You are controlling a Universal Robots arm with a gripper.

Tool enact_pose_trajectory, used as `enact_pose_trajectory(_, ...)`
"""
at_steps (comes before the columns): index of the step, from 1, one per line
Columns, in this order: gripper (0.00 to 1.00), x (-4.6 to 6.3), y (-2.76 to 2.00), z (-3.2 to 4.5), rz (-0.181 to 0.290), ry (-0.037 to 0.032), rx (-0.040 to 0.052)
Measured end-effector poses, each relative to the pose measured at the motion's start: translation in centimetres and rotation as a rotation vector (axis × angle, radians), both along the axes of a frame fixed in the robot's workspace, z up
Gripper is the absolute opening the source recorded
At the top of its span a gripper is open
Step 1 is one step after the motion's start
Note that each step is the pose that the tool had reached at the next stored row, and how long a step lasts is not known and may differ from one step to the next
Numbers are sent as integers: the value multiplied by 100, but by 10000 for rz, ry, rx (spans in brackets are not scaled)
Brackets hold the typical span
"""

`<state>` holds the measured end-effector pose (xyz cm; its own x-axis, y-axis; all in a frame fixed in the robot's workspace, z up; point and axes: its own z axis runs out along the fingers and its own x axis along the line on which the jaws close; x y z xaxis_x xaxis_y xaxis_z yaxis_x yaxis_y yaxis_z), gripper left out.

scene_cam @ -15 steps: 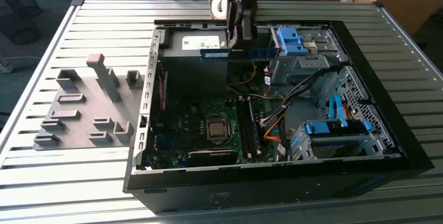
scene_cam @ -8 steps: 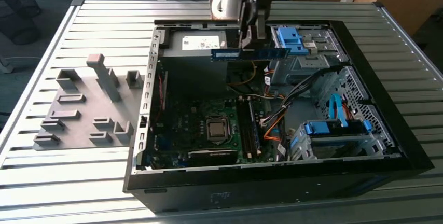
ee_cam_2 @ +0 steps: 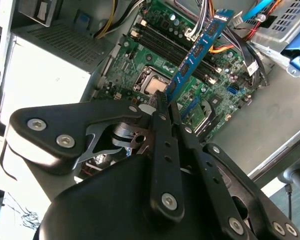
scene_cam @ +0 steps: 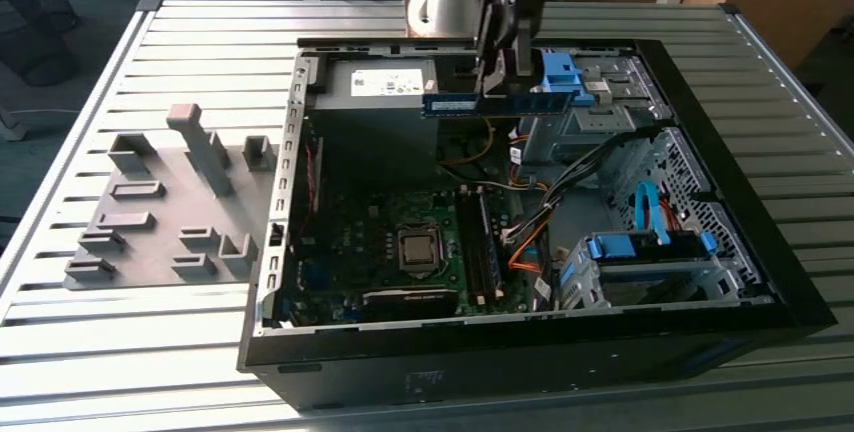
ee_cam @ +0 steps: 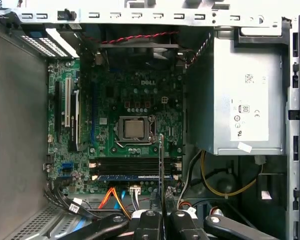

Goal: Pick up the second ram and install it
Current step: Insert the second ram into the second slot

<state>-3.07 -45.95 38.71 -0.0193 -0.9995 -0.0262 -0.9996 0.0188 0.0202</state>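
The second ram (scene_cam: 550, 102) is a thin blue-green stick with dark chips. It hangs level and edge-down above the rear of the open computer case (scene_cam: 287, 202). My gripper (scene_cam: 497, 97) is shut on its middle. In the second wrist view the ram (ee_cam_2: 197, 50) sticks out from between the fingertips of the gripper (ee_cam_2: 165, 97), over the motherboard. In the first wrist view the ram (ee_cam: 161, 160) shows edge-on, above the memory slots (ee_cam: 135, 167). Another stick (ee_cam: 130, 177) sits in one of those slots.
The motherboard's processor socket (scene_cam: 420, 249) lies beside the memory slots (scene_cam: 483, 252). A grey power supply (scene_cam: 380, 82) fills the case's back left corner, with loose cables (scene_cam: 534, 222) and blue drive cages (scene_cam: 641, 252) at the exterior view's right. A grey fixture plate (scene_cam: 160, 212) lies outside the case.
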Motion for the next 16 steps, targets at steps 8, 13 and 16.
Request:
enact_pose_trajectory(8,14,11,0,0,0,0,0)
enact_pose_trajectory(13,14,11,0,0,-70,-1,0)
enact_pose_trajectory(16,14,12,0,0,-262,0,-1)
